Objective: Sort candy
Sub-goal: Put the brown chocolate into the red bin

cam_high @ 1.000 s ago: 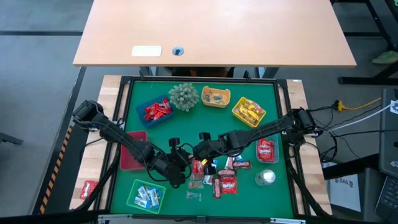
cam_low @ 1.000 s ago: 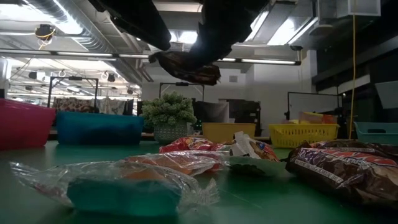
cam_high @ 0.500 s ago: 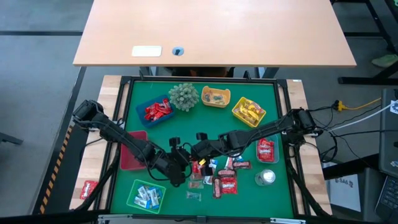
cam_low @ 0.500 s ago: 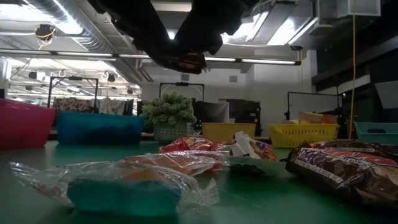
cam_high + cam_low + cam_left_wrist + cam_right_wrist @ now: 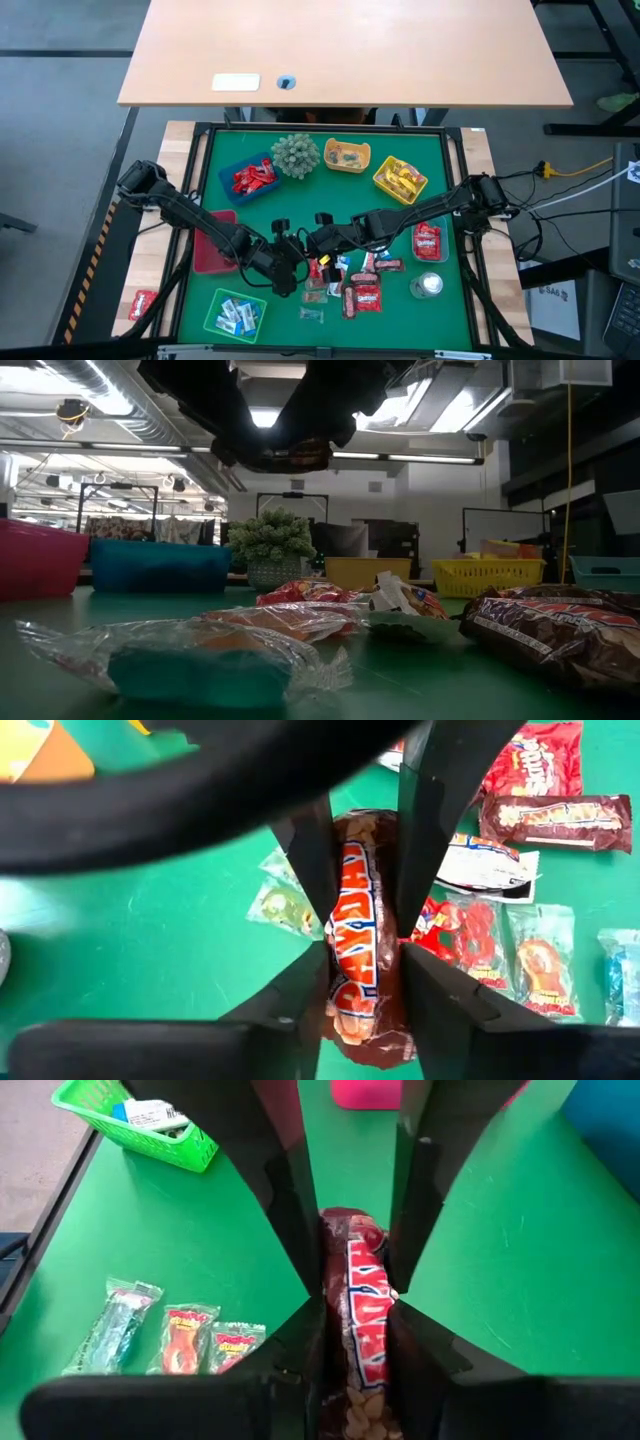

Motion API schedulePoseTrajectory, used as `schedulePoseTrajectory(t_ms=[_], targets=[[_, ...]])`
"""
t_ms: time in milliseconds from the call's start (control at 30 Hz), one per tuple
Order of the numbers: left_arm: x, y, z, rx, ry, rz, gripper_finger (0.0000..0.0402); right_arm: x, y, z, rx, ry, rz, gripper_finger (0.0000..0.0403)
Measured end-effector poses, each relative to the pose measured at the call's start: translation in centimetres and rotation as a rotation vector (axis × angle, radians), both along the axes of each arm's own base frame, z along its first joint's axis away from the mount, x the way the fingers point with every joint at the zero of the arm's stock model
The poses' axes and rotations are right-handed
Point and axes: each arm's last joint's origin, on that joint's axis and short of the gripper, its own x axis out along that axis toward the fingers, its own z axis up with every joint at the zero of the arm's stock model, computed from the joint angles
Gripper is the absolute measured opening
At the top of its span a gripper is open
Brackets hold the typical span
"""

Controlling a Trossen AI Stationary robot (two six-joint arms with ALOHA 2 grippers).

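- Both tools grip one PayDay bar (image 5: pixel 362 950) above the middle of the green surface (image 5: pixel 300 205): the left tool (image 5: pixel 362 965) clamps one end, the right tool (image 5: pixel 350 1295) the other.
- The bar's long axis runs from one tool to the other, so this looks like a handover.
- Below them lies loose candy (image 5: pixel 362 297).
- The red tray (image 5: pixel 213 255) sits just beside the left tool; the yellow tray (image 5: pixel 400 180) is beyond the right tool.

High view overhead; low view table-level; both wrist views close on PayDay bar (image 5: pixel 362 935).
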Motion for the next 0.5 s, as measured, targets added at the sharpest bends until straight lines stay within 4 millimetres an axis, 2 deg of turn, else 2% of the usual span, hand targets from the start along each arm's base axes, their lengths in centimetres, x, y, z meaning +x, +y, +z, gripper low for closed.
schedulePoseTrajectory(t_ms=[267, 500], targets=[[0.04, -0.01, 0.00, -0.004, -0.006, 0.003, 0.0041, 0.00, 0.00, 0.00, 0.010, 0.003, -0.010, 0.0090], [0.06, 0.00, 0.01, -0.004, -0.008, 0.003, 0.0027, -0.03, -0.01, -0.03, 0.025, 0.011, -0.027, 0.0090]])
